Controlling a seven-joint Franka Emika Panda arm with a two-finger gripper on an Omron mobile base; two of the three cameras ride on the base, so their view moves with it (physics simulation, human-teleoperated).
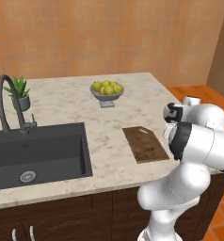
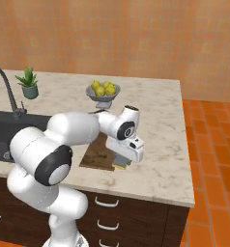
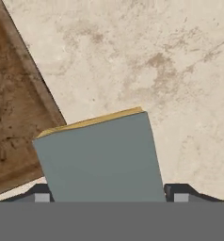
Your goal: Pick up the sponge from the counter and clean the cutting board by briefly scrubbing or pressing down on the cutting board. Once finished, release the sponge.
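The sponge (image 3: 102,157), grey-green on top with a yellow edge, sits between my two fingertips (image 3: 41,195), which press against its sides. My gripper (image 3: 109,195) is shut on it. In the right base view the gripper (image 2: 121,163) points down at the counter (image 2: 160,125), just right of the cutting board (image 2: 98,155), with the sponge's (image 2: 119,167) yellow showing under it. The dark brown cutting board (image 3: 12,108) lies to the left of the sponge, whose corner overlaps the board's edge. In the left base view the cutting board (image 1: 146,143) lies beside my arm.
A grey bowl of lemons (image 1: 107,90) stands behind the board. The dark sink (image 1: 36,153) with its faucet (image 1: 5,103) and a small potted plant (image 1: 20,92) are to the left. The counter's front edge (image 2: 136,185) runs close to the gripper.
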